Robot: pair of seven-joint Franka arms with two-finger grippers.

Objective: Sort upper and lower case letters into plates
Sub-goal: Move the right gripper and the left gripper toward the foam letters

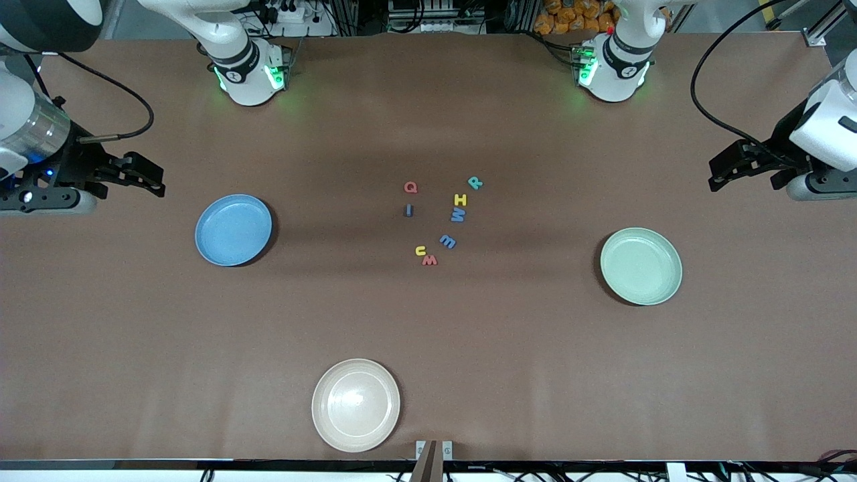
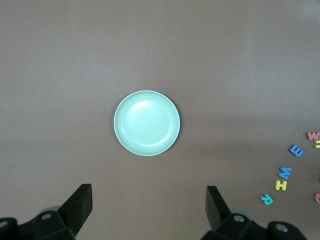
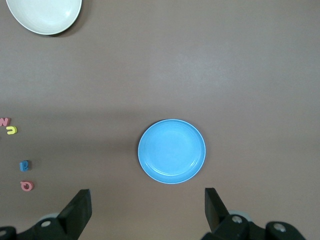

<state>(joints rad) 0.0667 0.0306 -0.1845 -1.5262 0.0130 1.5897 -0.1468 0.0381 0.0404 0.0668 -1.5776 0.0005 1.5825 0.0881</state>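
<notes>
A: Where do the letters [image 1: 438, 221] sit?

B: In a loose cluster on the bare brown desk [image 1: 134, 335], about midway between the two arms' ends. A red Q [image 1: 410, 187] and a dark blue piece [image 1: 408, 210] lie farthest toward the right arm's end; a teal R [image 1: 475, 182], a yellow H [image 1: 460, 199] and a blue W [image 1: 457, 214] are bunched close together; a blue E [image 1: 448, 242], a yellow u [image 1: 420, 251] and a red w [image 1: 429, 260] lie nearest the front camera.

A: And the plates?

B: The sky blue plate [image 1: 233, 229] lies toward the right arm's end, the mint green plate [image 1: 641, 266] toward the left arm's end. Both hold nothing and sit well apart from the letters.

A: Anything in the way?

B: A cream plate [image 1: 355, 404] rests near the desk's front edge, well apart from everything else.

A: The end effectors?

B: The left end effector [image 2: 149, 202] hangs over the desk's edge region beside the green plate, fingers spread wide, holding nothing. The right end effector [image 3: 147, 207] hangs by the blue plate, likewise wide and holding nothing.
</notes>
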